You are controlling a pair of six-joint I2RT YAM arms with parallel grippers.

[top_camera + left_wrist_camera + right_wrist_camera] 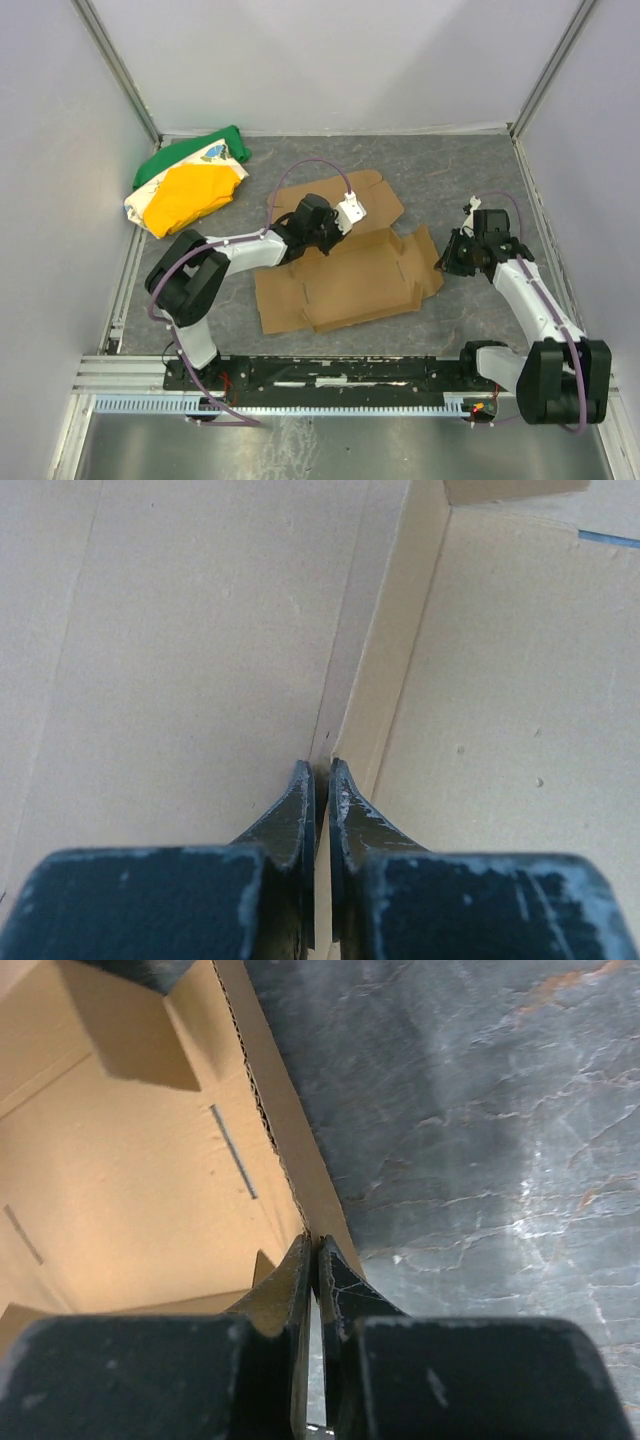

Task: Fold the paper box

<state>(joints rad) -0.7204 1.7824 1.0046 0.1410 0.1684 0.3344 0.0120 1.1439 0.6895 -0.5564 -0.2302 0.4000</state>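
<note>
The paper box (pixel 350 280) is a brown cardboard sheet lying in the middle of the table, partly formed, with some flaps raised. My left gripper (pixel 325 232) is over its far part. In the left wrist view the gripper (pixel 320 770) is shut on the edge of an upright inner wall (pixel 395 650) of the box (pixel 180 660). My right gripper (pixel 447 262) is at the box's right end. In the right wrist view it (pixel 312 1245) is shut on the raised right side wall (pixel 270 1110), with the box floor (pixel 120 1180) to its left.
A green, yellow and white cloth bundle (pixel 190 185) lies at the back left. Grey walls enclose the dark marbled table (pixel 480 180) on three sides. A metal rail (pixel 330 375) runs along the near edge by the arm bases.
</note>
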